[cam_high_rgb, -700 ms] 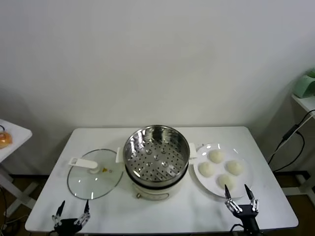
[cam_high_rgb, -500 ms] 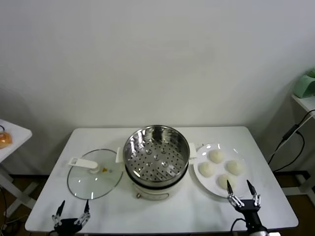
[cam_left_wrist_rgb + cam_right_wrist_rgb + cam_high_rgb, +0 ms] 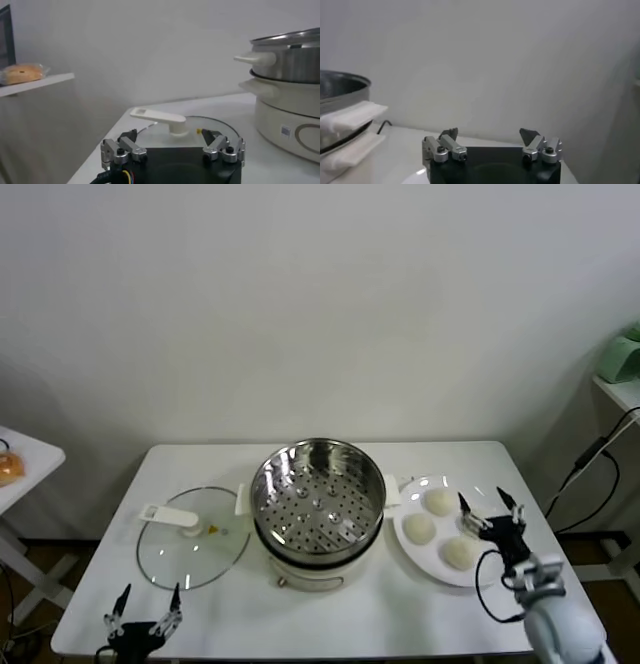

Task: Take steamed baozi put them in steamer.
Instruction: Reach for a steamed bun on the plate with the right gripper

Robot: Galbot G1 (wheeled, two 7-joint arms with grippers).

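Note:
The steamer (image 3: 318, 509), a shiny steel pot with a perforated floor on a cream base, stands open and empty mid-table. Three cream-white baozi (image 3: 438, 501) (image 3: 419, 528) (image 3: 459, 553) show on the white plate (image 3: 415, 559) to its right; a fourth is hidden behind my right gripper. My right gripper (image 3: 484, 504) is open and empty, hovering over the plate's right side. In the right wrist view the right gripper (image 3: 489, 134) has its jaws wide apart, with the steamer's rim (image 3: 340, 87) to one side. My left gripper (image 3: 142, 619) is open and empty at the table's front left edge.
The glass lid (image 3: 190, 536) with a white handle lies flat left of the steamer and shows ahead of my left gripper (image 3: 170, 135) in the left wrist view (image 3: 160, 119). A side table with a bun (image 3: 8, 467) stands at far left. A shelf (image 3: 622, 389) and a cable are at right.
My right gripper has risen from the table's front edge and moved back over the plate's right side, covering one baozi. The left gripper has barely moved.

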